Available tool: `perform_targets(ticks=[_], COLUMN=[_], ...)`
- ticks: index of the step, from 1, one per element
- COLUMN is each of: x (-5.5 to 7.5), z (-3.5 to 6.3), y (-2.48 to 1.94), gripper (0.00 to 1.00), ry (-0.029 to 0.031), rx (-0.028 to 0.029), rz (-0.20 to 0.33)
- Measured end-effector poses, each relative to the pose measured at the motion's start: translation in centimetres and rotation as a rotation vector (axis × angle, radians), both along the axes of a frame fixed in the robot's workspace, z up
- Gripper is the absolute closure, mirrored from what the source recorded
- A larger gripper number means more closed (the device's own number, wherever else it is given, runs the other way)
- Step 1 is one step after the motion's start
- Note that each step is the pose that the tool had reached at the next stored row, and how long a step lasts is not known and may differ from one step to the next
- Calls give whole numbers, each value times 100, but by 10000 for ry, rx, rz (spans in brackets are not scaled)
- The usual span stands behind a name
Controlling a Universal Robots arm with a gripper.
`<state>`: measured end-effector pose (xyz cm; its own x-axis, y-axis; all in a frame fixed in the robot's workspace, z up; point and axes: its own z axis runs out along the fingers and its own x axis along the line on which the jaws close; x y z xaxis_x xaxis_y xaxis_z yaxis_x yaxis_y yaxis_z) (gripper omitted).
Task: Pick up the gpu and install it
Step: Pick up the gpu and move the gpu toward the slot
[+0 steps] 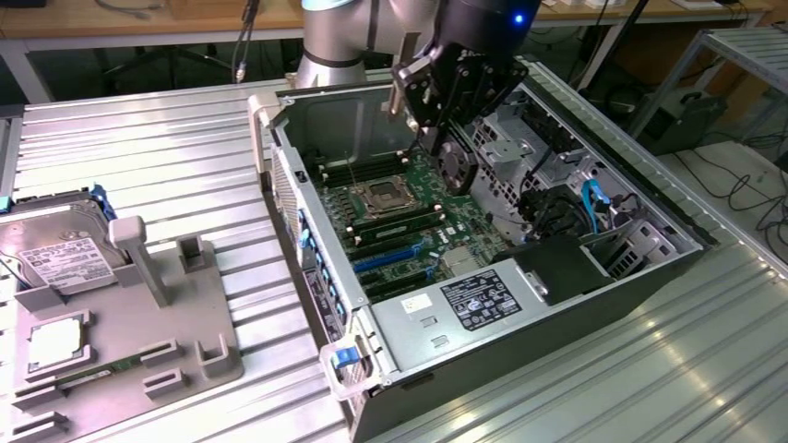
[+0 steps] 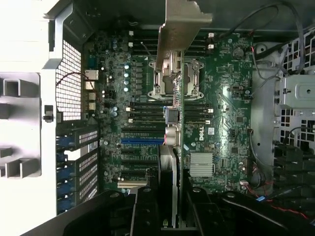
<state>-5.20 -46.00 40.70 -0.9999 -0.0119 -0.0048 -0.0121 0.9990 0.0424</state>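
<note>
Gripper: closed on the gpu, one finger on each flat face of the card, as seen in the wrist view.

Gpu position: held inside the open case, over the motherboard, just right of the CPU socket in the exterior view.

Orientation: card stands on edge. Its long axis runs crosswise to the blue slot, passing over the socket. The bracket end points to the far end of the case; the opposite end sits in the gripper.

A hard drive rests on the grey tray, left of the case and well apart from it
</note>
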Motion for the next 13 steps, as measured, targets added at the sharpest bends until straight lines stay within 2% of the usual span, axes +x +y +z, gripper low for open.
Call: perform_targets(ticks=[13], x=[86], z=[-27], y=[0], gripper=[73], ry=[-4], rx=[-52], rz=[-1])
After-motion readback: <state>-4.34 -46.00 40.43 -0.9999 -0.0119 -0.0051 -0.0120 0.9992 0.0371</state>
